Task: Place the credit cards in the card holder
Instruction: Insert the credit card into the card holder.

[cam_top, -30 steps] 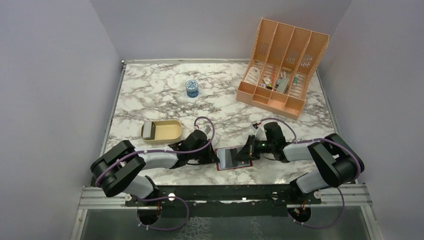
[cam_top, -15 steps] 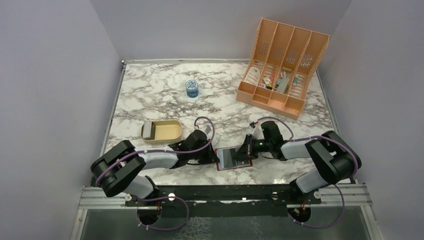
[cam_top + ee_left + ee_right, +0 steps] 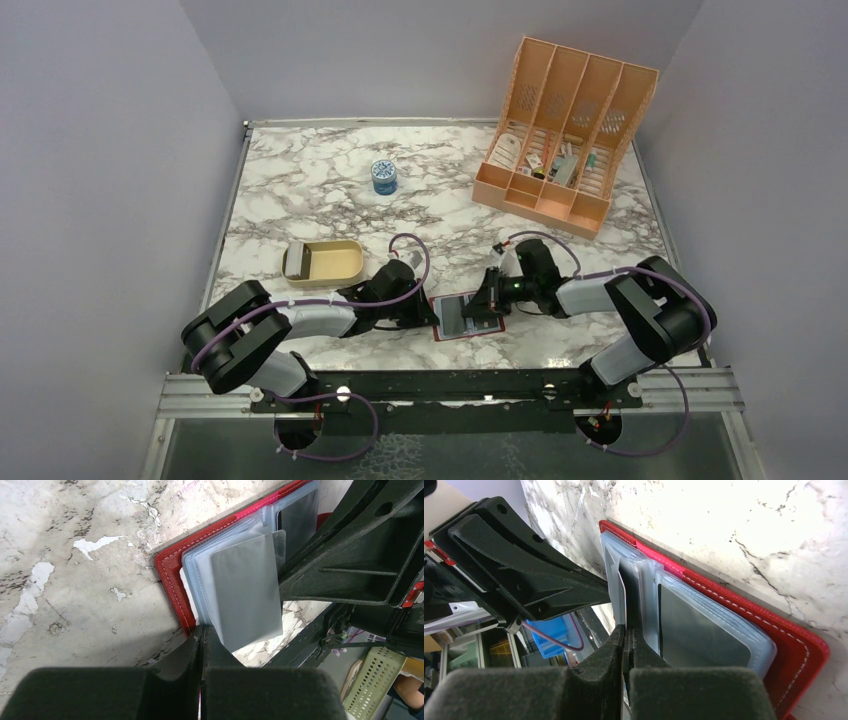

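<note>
Near the front of the bench (image 3: 300, 190), the red card holder (image 3: 462, 322) lies open between the two arms. The left gripper (image 3: 430, 313) is pinched together on its edge. The right gripper (image 3: 482, 308) is squeezed on a grey card (image 3: 245, 592) over the pale pockets. Farther back sit a tan tray (image 3: 345, 272), a blue tin (image 3: 384, 176) and a peach rack (image 3: 565, 135).
</note>
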